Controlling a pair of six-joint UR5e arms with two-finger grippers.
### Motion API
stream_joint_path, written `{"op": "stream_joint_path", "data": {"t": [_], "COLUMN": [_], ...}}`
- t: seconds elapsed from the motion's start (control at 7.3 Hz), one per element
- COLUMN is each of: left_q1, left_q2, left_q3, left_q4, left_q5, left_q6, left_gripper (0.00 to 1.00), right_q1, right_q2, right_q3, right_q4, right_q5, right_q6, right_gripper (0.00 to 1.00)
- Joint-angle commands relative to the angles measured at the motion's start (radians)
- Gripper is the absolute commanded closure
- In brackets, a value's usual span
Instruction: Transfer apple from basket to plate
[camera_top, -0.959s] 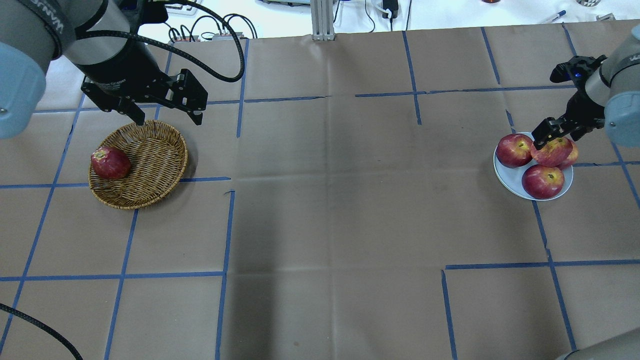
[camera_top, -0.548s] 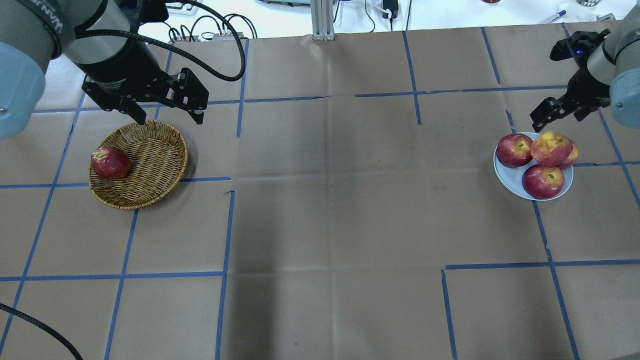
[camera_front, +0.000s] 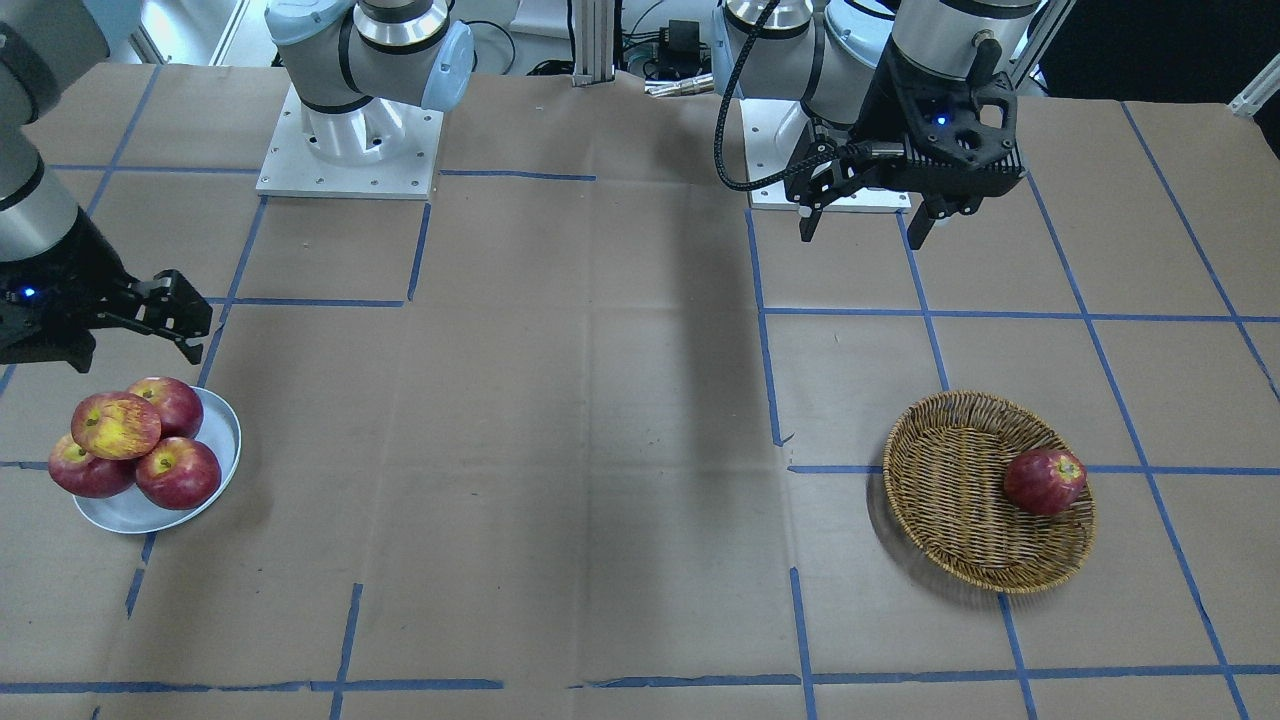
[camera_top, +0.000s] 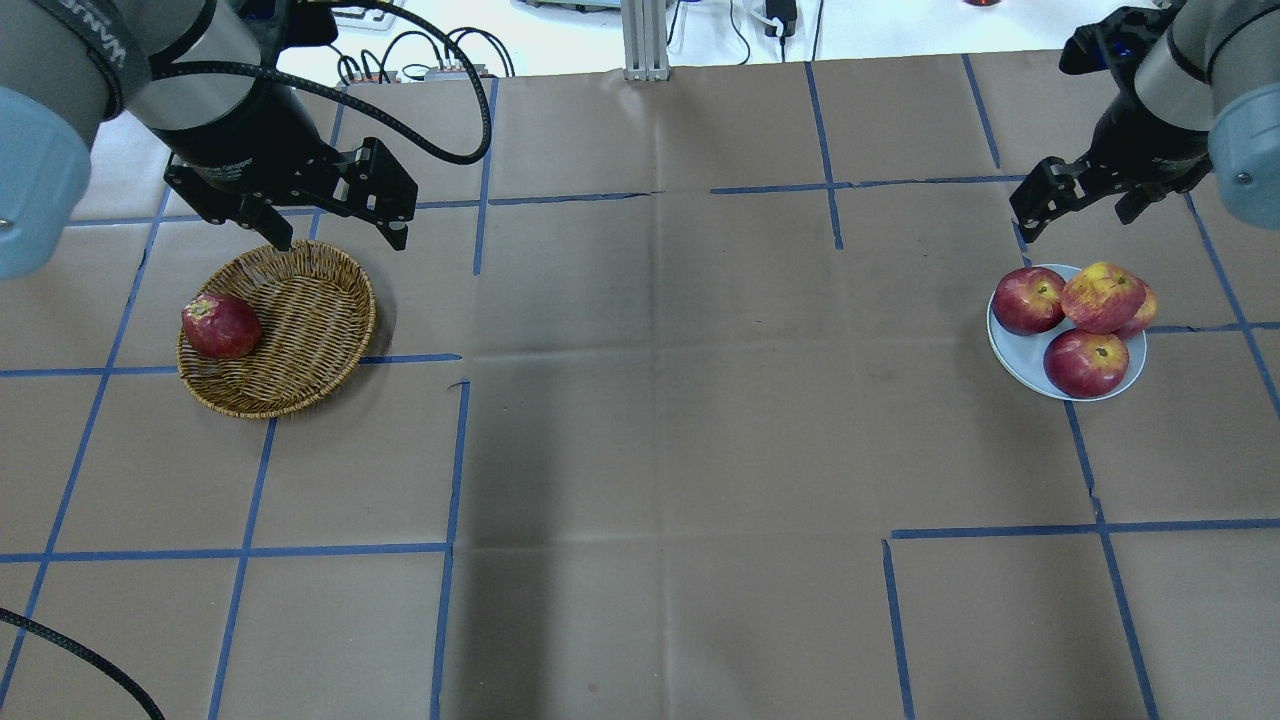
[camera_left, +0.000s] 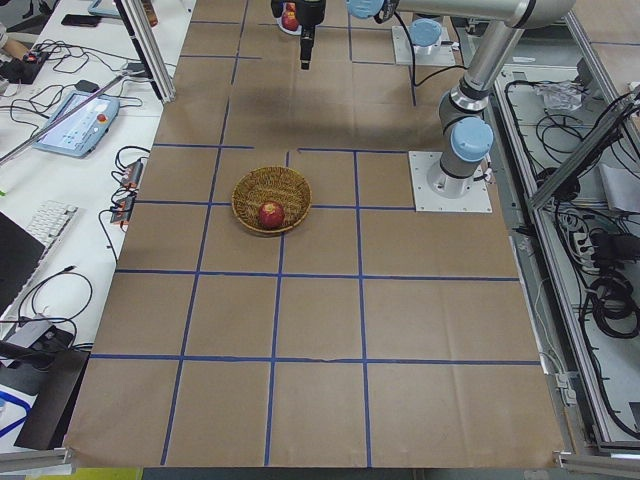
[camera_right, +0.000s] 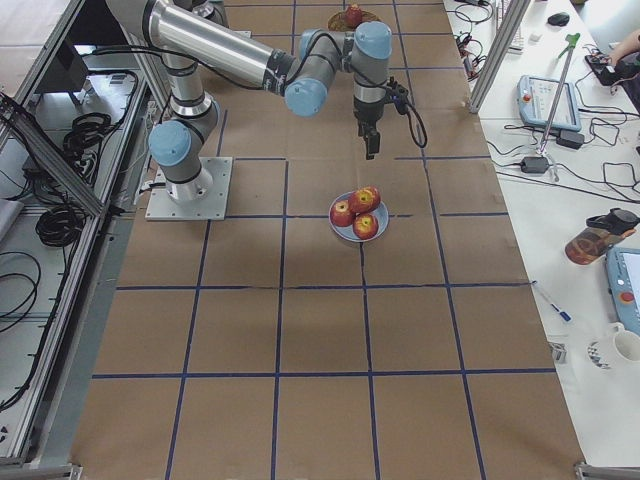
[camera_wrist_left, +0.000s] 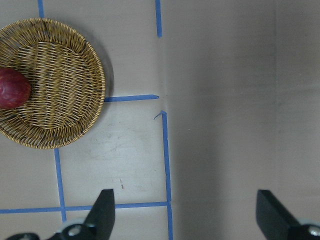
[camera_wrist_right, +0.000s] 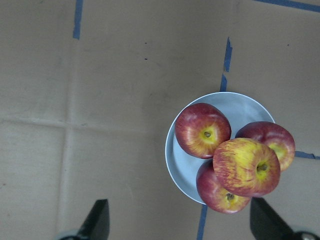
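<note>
The pinkish-red, yellow-streaked apple (camera_top: 1100, 297) rests on top of three dark red apples on the pale plate (camera_top: 1010, 355) at the right. It also shows in the front view (camera_front: 116, 424) and the right wrist view (camera_wrist_right: 246, 166). My right gripper (camera_top: 1075, 220) is open and empty, raised beyond the plate and clear of the apples. The wicker basket (camera_top: 310, 320) at the left holds one dark red apple (camera_top: 221, 325) against its left rim. My left gripper (camera_top: 338, 240) is open and empty, raised high, off to the side of the basket.
Brown paper with blue tape lines covers the table. Both arm bases (camera_front: 350, 150) stand at the robot's side. An aluminium post (camera_top: 645, 40) and cables lie past the far edge.
My right gripper has let go of the streaked apple on the pile and has drawn up and away from the plate. The left arm and the basket have not moved.
</note>
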Motion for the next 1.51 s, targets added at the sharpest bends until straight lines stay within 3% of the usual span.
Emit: {"op": "stream_joint_path", "data": {"t": [0.0, 0.27, 0.55, 1.37], "left_q1": [0.0, 0.0, 0.0, 0.0], "left_q2": [0.009, 0.008, 0.008, 0.006], "left_q3": [-0.003, -0.005, -0.007, -0.008], "left_q4": [0.0, 0.0, 0.002, 0.002], "left_q5": [-0.001, 0.0, 0.003, 0.02], "left_q6": [0.001, 0.001, 0.001, 0.001], "left_gripper": [0.01, 0.01, 0.01, 0.01], "right_q1": [0.146, 0.269, 0.264, 0.265], "right_q2": [-0.046, -0.053, -0.05, -0.05], "right_q3": [-0.03, -0.098, -0.136, -0.138], "right_q4": [0.106, 0.201, 0.271, 0.266], "right_q5": [0.004, 0.011, 0.012, 0.01], "right_q6": [0.234, 0.394, 0.395, 0.387], "right_gripper": [0.0, 0.0, 0.0, 0.0]}}
